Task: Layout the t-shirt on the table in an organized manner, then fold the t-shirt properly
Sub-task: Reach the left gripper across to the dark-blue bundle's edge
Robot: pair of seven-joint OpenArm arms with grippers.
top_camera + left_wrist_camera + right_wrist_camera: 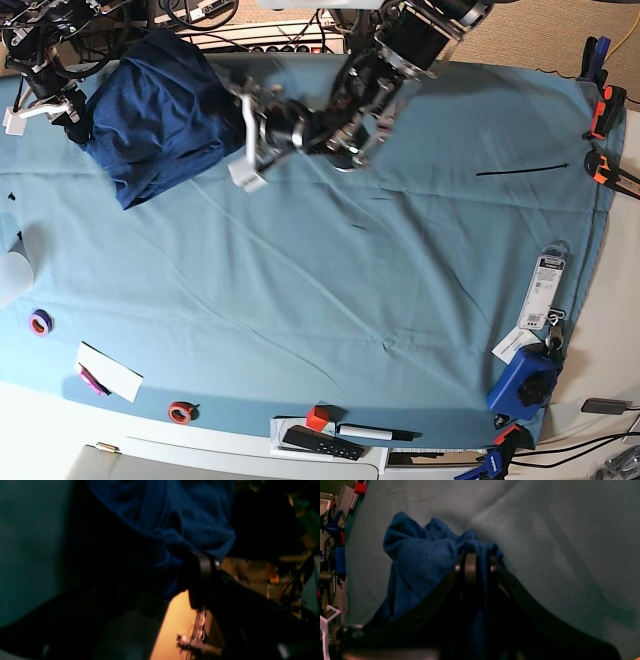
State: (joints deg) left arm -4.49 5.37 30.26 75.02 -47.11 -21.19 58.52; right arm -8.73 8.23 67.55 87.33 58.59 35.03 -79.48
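A: So, left wrist cam: our left pincer (200,580) looks spread, one finger (205,567) against the t-shirt (170,512). Dim, other finger lost.

B: Right wrist: our right pincer (473,562) is clamped on a bunch of shirt over the counter (557,530).

A: Base view: shirt's a lump at the far corner. We're at lay-out, nothing folded. Next we need a second hold, then spread.

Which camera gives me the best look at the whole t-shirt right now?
The base view: it shows the t-shirt whole, bunched at the table's far corner. The right wrist view shows only the pinched bunch; the left wrist view shows dark, blurred folds.
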